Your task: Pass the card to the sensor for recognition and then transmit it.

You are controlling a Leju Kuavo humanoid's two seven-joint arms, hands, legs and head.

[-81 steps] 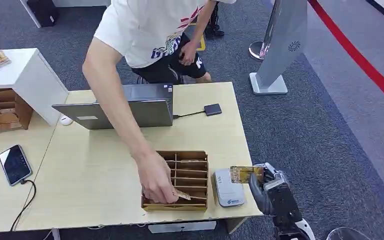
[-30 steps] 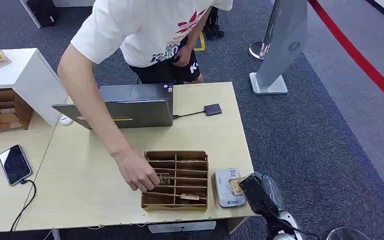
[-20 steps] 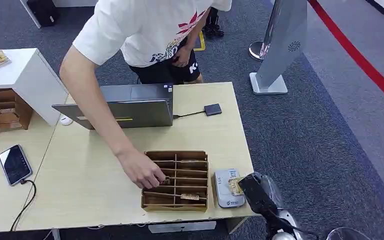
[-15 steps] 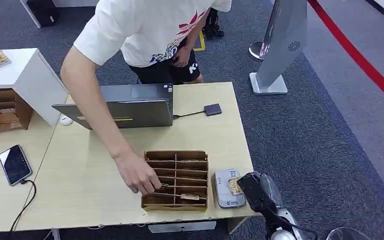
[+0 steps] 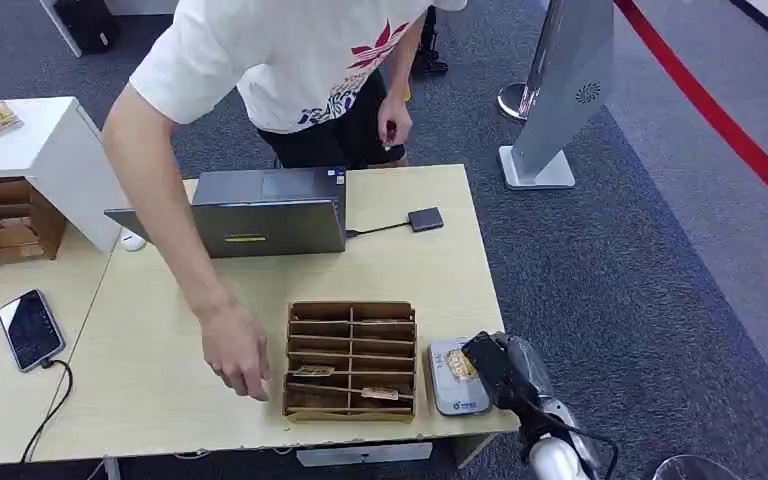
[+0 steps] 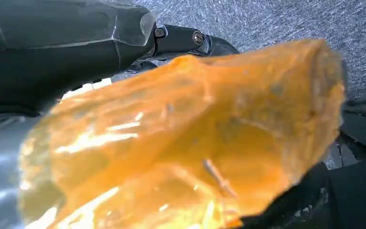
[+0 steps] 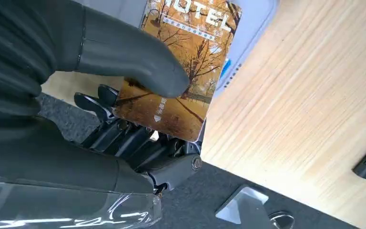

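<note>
Right hand [image 5: 490, 362] is pinching the card [image 7: 183, 71] between thumb and fingers, hovering it flat over the grey sensor [image 5: 447, 390] at the table [image 5: 160, 370] edge; left hand's state: can't tell.

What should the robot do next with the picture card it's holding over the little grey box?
Probably keep the card flat over the grey sensor for a moment, then lift it away to hand on. The right hand pinches the card between thumb and fingers, and it sits right above the sensor, so reading seems underway.
</note>
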